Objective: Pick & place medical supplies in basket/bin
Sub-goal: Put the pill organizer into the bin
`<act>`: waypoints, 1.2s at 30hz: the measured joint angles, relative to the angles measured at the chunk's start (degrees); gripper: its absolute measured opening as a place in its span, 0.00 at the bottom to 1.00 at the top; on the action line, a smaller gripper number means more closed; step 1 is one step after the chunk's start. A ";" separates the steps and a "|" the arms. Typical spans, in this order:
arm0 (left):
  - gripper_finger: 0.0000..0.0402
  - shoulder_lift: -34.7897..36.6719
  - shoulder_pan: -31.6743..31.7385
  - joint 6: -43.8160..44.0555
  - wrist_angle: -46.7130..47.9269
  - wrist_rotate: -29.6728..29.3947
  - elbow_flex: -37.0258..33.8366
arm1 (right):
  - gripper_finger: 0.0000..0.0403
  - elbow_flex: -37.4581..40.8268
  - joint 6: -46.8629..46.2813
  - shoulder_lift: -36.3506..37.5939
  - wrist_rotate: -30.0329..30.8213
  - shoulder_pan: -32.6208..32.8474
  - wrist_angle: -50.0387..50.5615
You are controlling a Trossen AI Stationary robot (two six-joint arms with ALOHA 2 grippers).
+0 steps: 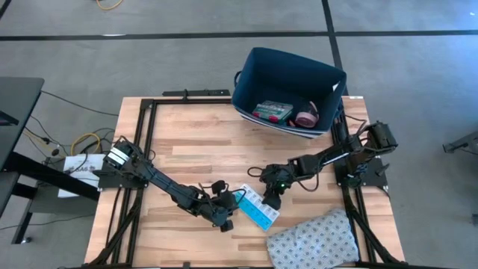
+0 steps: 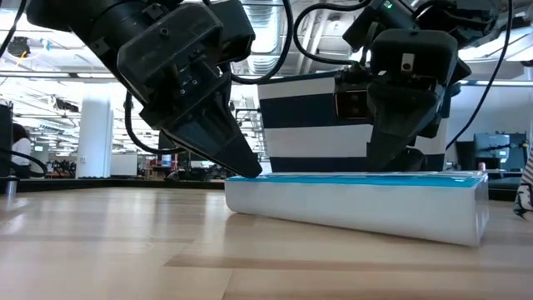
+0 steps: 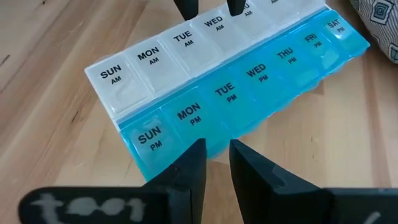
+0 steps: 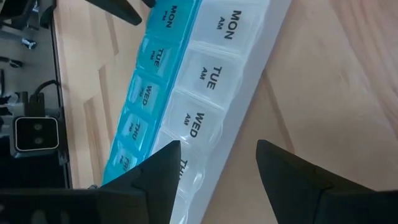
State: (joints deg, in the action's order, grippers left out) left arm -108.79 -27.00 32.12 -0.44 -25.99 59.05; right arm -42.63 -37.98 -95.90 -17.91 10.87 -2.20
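Across pill organiser [image 1: 258, 208]: both arms, low.

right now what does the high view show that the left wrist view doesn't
Only the high view shows the navy bin at the table's far edge, holding a green-red flat box and a pink roll, and both arms whole.

The left wrist view, but not the high view, shows the day labels, SUN to SAT, AM and PM.

Both show the pill organiser, the patterned cloth, and the left claw and right claw on opposite sides of the organiser.
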 joint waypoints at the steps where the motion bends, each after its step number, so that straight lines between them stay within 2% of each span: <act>1: 0.16 0.00 0.00 0.00 0.24 0.02 0.00 | 0.51 0.00 -0.08 0.00 0.00 0.00 -0.02; 13: 0.16 -0.05 0.04 1.29 2.98 -0.53 -0.11 | 0.51 -0.07 -5.55 0.04 -0.40 0.79 -5.45; 18: 0.16 -0.22 0.04 0.91 2.78 -3.85 -0.26 | 0.51 -0.07 -5.60 -0.08 -0.20 1.11 -5.53; 24: 0.16 -0.05 1.38 -1.01 0.30 -4.47 -0.26 | 0.51 -0.31 -6.09 -6.26 -2.88 1.15 -10.28; 30: 0.16 0.12 2.48 -1.31 -0.30 -4.01 -0.20 | 0.51 -4.66 -6.56 -11.94 -7.45 0.98 -10.50; 36: 0.16 -0.13 2.80 -1.37 -1.39 -0.70 -0.09 | 0.51 -9.07 -5.16 -13.87 -6.62 1.05 -10.87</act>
State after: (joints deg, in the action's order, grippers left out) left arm -108.92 -24.21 30.74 -1.83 -26.69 58.96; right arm -51.71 -43.14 -109.77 -24.53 11.92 -13.07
